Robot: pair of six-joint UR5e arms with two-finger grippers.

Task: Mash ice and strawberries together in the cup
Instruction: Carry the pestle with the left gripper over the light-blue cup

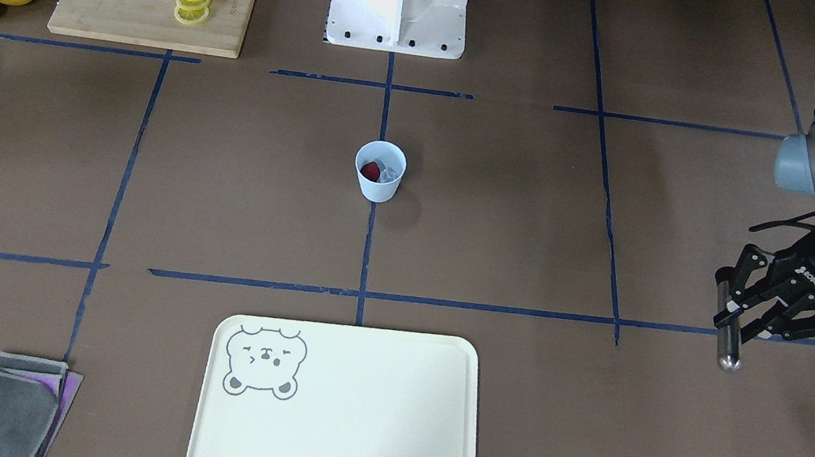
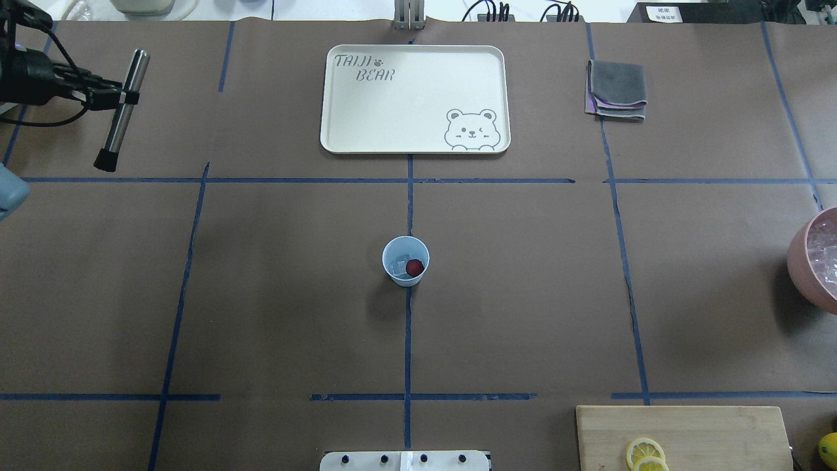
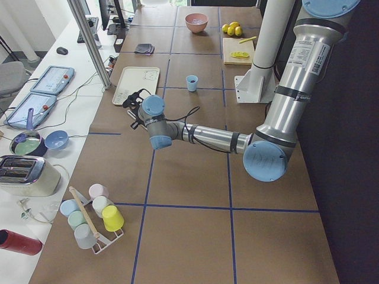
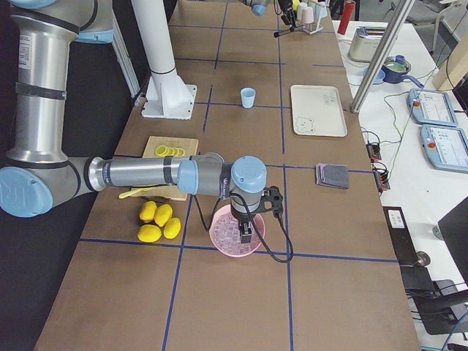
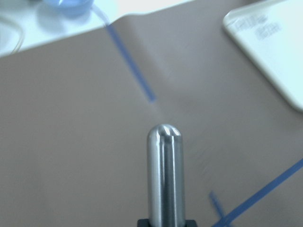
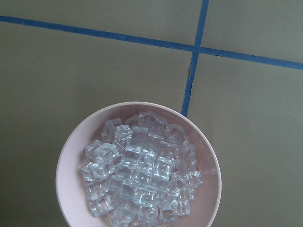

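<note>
Front view: my left claw [image 1: 732, 310] is pinching the steel muddler [image 1: 726, 331]. The light-blue cup [image 1: 379, 170] is sitting well apart, leftward of it in this view and nearer my base, holding the strawberry [image 1: 370, 170] and ice [image 1: 388, 173].

Overhead: the muddler is lying crosswise in my grip, slanted, not upright.

Right side: my right claw [image 4: 245, 232] is hanging over the pink ice bowl [image 4: 216, 238]; it's spread.

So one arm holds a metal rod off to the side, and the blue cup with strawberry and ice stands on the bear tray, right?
Not quite. The left gripper does hold the metal rod, but the cup, with strawberry and ice, stands on the table, apart from the bear tray, as the overhead view shows.
</note>
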